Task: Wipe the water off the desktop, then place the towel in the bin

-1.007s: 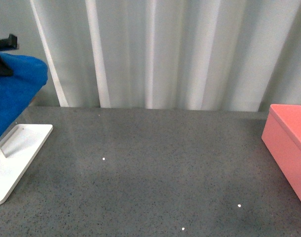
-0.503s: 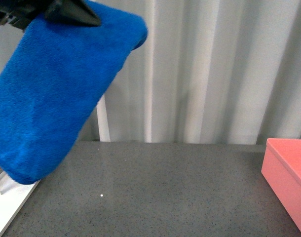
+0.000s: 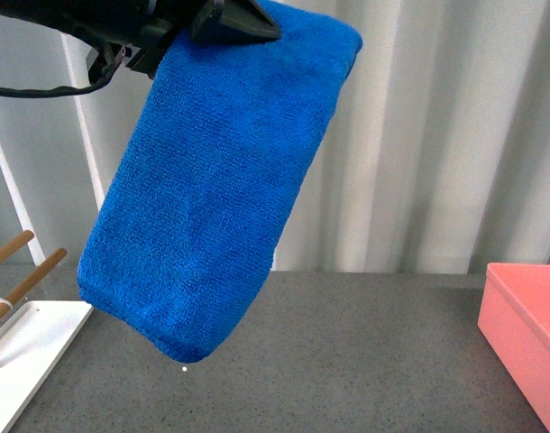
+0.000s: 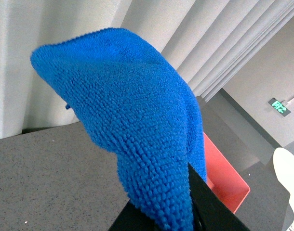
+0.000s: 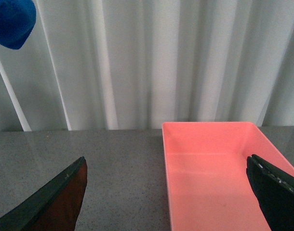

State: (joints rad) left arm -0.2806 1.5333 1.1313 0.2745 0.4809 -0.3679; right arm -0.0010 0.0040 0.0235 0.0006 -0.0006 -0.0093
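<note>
The towel (image 3: 212,180) hung over the left half of the counter (image 3: 374,361), held at its top edge between the left fingers (image 3: 239,20). Below and to its left, a stand (image 3: 32,347) sat at the counter's left edge, its rods (image 3: 27,275) slanting upward. The bin (image 3: 527,334) sat on the counter at the far right, well apart from the towel. A curtain (image 3: 437,135) hung behind the counter.
</note>
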